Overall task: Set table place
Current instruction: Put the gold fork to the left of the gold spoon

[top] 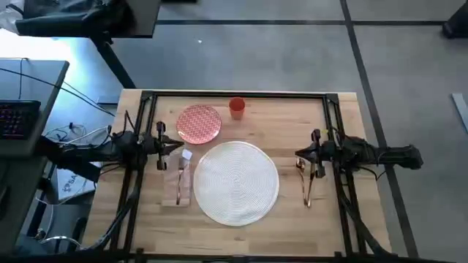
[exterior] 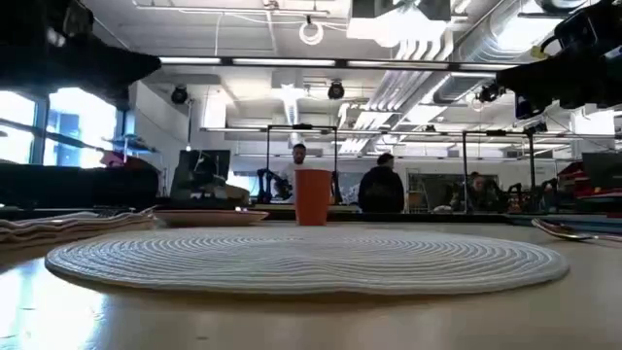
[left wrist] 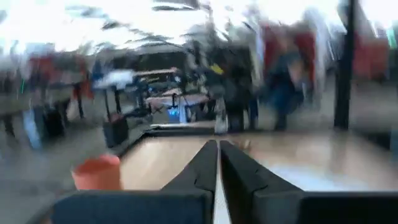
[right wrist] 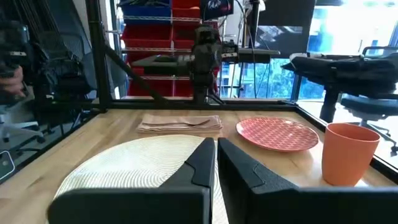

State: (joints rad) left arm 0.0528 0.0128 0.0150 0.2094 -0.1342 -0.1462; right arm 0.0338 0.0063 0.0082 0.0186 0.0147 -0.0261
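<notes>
While both pincers, the left pincer (top: 178, 145) and the right pincer (top: 298, 155), hang clenched and empty, the placemat (top: 235, 182) lies mid-table (top: 292, 117), napkin (top: 182, 184) beside it. The plate (top: 199, 123) and cup (top: 237, 107) wait near the far edge, cutlery (top: 308, 186) already laid either side of the placemat. No writing is readable.

Two dark six-joint arms stretched level from opposite short sides of the counter, pointing at each other. Left gripper (top: 178, 145) raised above the counter's left part, dark fingers (left wrist: 198, 167) pressed together. Right gripper (top: 298, 153) raised above the right part, dark fingers (right wrist: 200, 163) likewise closed, holding nothing.
</notes>
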